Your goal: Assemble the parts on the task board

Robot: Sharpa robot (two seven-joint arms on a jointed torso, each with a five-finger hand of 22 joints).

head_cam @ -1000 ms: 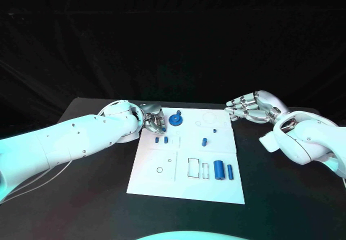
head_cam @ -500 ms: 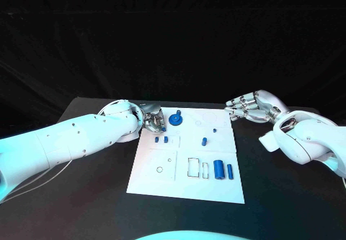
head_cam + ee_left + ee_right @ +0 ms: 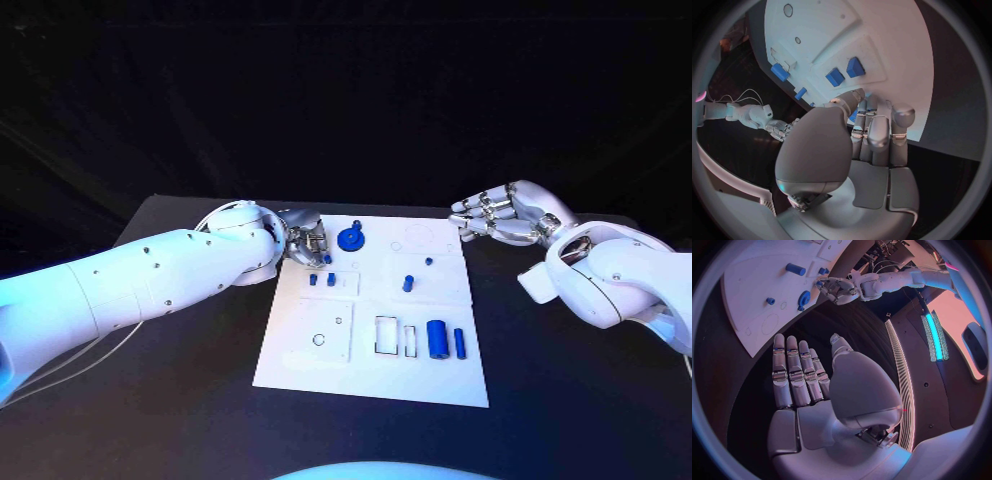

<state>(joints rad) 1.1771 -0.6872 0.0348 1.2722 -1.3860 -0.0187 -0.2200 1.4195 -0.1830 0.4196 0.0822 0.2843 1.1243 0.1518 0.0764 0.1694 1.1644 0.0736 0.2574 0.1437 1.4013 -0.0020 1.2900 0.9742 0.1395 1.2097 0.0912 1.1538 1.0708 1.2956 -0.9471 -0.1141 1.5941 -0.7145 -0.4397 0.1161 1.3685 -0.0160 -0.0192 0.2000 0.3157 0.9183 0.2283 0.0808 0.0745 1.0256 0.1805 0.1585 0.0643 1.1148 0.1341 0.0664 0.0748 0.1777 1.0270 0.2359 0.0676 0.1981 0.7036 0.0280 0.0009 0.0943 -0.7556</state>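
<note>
Two robot hands sit at the far end of the white task board [image 3: 372,360] on the black desk [image 3: 577,400]. Left robot hand [image 3: 306,243] has fingers curled at the board's far-left corner, beside a blue round part [image 3: 351,240]; whether it holds anything cannot be told. Right robot hand [image 3: 490,215] hovers spread and empty off the far-right corner. Other blue parts [image 3: 444,340] lie mid-board.

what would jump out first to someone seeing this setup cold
The white task board in the middle of the black table, dotted with small blue parts. The left hand sits at its far left corner beside a round blue part; the right hand hovers open off its far right corner.
</note>
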